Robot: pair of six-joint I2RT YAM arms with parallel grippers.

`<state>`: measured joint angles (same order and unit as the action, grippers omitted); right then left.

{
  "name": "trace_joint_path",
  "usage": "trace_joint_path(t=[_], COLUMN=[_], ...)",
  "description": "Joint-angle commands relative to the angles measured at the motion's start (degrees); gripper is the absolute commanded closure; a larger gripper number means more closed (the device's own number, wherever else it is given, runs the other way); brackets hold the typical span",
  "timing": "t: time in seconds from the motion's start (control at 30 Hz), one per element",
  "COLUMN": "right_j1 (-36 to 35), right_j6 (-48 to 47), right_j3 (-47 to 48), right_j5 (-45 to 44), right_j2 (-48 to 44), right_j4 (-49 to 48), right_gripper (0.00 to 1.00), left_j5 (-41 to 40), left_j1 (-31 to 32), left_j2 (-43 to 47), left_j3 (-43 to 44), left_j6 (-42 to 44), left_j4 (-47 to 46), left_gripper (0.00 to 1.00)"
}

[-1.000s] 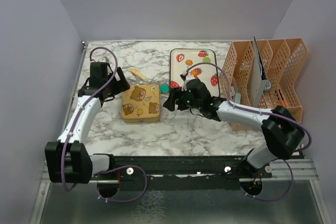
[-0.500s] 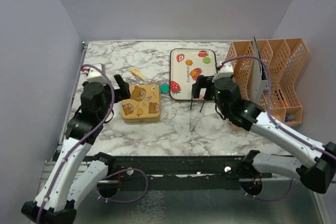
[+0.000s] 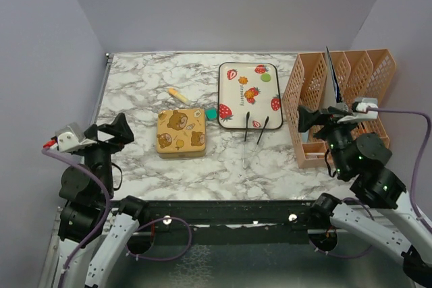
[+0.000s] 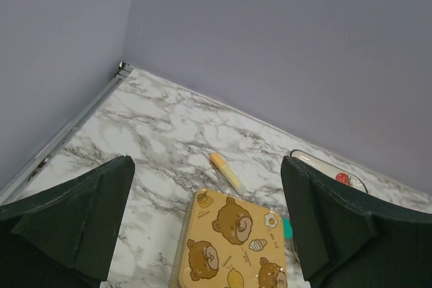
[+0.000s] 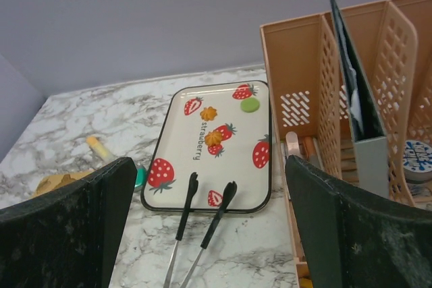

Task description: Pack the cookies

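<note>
left pincer and right pincer both hung released, empty, above the bench. the cookies, two orange, one green, lay on the strawberry tray.

The tin is set left of centre on the table, with a short stick lying behind it and a small round piece between its far right corner and the tray. Three cookies are laid on the tray's far half. The tongs are laid across its near rim, joined end on the table, and the file rack is stood just right of the tray.
</note>
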<state>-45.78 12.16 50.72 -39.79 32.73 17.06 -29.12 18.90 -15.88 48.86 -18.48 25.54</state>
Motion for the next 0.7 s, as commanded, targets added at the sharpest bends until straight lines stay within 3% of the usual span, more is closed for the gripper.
trace_joint_path(t=[0.0,0.27,0.67], right_j1=[-0.01,-0.06,-0.08], right_j6=[-4.87,-5.12,-5.70], right_j3=[-1.16,-4.00,-5.96], right_j5=[-4.67,-10.38,-10.37], right_j2=[-6.50,-16.01,-18.84], right_j4=[3.63,6.08,5.53], right_gripper=[0.00,0.00,0.00], left_j5=[-6.56,-8.75,-7.34], left_j1=[0.18,0.18,0.18], left_j2=[5.45,13.24,12.98], left_j3=[-3.88,-10.54,-14.01], left_j6=[1.94,1.44,1.62], left_j4=[-3.40,-8.19,-9.90], left_gripper=[0.01,0.01,0.01])
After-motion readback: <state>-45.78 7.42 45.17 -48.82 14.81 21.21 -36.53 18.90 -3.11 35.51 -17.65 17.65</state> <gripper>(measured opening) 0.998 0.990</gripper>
